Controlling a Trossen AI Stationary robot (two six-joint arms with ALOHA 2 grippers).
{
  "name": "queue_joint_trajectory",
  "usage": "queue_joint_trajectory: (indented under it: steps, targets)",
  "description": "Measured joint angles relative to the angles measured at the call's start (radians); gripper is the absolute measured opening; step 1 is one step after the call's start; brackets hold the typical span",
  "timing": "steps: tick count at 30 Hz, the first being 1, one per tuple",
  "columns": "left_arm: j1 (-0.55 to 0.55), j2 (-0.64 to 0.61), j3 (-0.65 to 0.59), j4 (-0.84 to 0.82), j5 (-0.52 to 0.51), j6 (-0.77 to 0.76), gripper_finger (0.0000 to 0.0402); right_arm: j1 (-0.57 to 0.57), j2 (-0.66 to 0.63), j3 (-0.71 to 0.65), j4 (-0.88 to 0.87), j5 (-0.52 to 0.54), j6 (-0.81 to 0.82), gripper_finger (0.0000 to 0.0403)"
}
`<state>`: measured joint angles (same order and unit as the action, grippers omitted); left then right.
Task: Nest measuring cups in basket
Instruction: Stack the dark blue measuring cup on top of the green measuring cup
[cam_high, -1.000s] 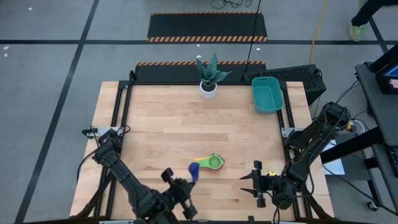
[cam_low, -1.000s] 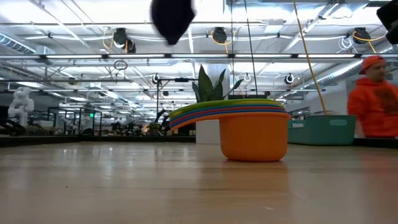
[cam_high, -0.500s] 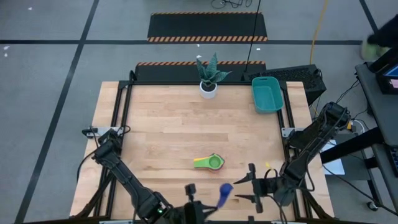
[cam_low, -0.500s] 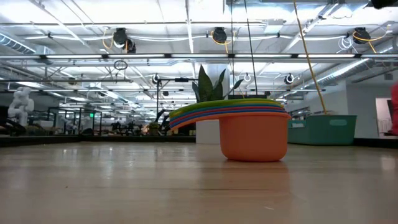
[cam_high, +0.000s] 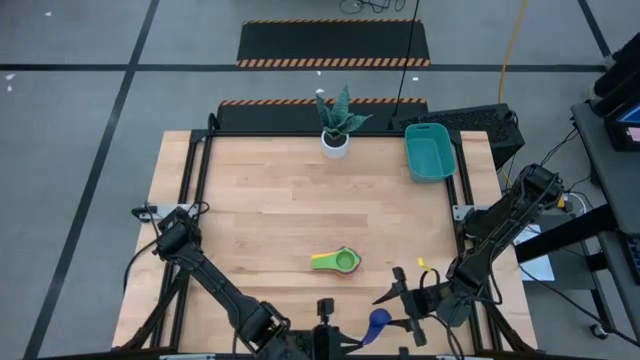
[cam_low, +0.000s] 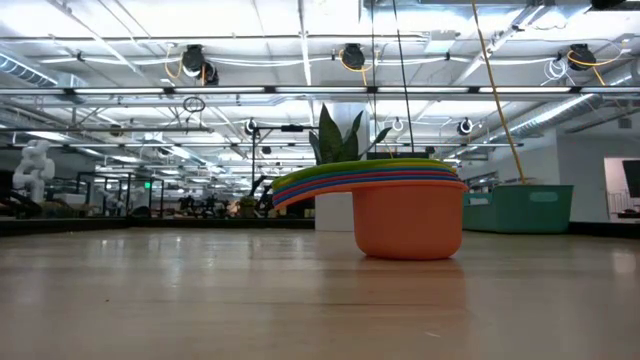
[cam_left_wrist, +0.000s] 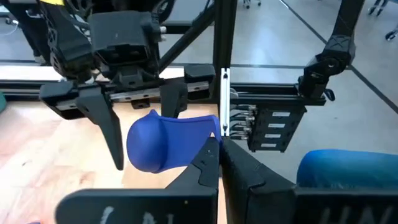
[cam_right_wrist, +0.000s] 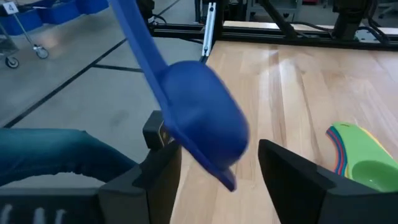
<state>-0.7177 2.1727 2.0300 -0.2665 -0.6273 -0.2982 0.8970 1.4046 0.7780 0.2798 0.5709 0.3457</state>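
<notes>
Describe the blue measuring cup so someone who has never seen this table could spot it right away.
Look at the wooden table's near edge, where both arms meet. There the left gripper pinches the handle of the blue cup, holding it up between the open right gripper's fingers. It's the only cup away from the nested stack.

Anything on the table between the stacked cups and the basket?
No. In the high view, the wood between the nested cup stack and the teal basket is bare; the potted plant stands off to one side.

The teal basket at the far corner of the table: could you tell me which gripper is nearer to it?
Right. The right gripper sits at the near edge on the basket's side; the left gripper, holding the blue cup, is farther along that edge.
</notes>
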Motion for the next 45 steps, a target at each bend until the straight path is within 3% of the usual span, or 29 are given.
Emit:
queue_joint_trajectory:
  steps: [5,10,16,23,31,38,45]
  targets:
    - [0.0,0.0,0.0,0.003,0.001,-0.003,0.0007,0.0,0.0,0.0,-0.001,-0.003,-0.023,0.0161]
    - [0.0,0.0,0.0,0.003,0.003,0.001,0.0006,0.0,0.0,0.0,-0.002,-0.074,-0.027,0.0091]
    - [0.0,0.0,0.0,-0.011,0.002,-0.011,0.0024,0.0,-0.001,0.0,-0.006,-0.08,-0.057,0.0009]
    - [0.0,0.0,0.0,-0.029,-0.004,-0.022,0.0042,0.0,-0.003,0.0,-0.005,-0.086,-0.047,0.0007]
    - [-0.013,-0.009,0.009,-0.084,-0.12,-0.008,0.0145,-0.013,-0.004,0.0,-0.025,-0.103,0.068,0.0002]
    - [-0.017,-0.036,0.014,-0.196,-0.175,-0.16,0.0199,-0.046,-0.004,0.0,-0.08,-0.181,0.155,0.0001]
    - [0.015,-0.034,0.013,-0.329,-0.076,-0.373,0.0198,-0.053,-0.004,0.0,-0.122,-0.183,0.169,0.0001]
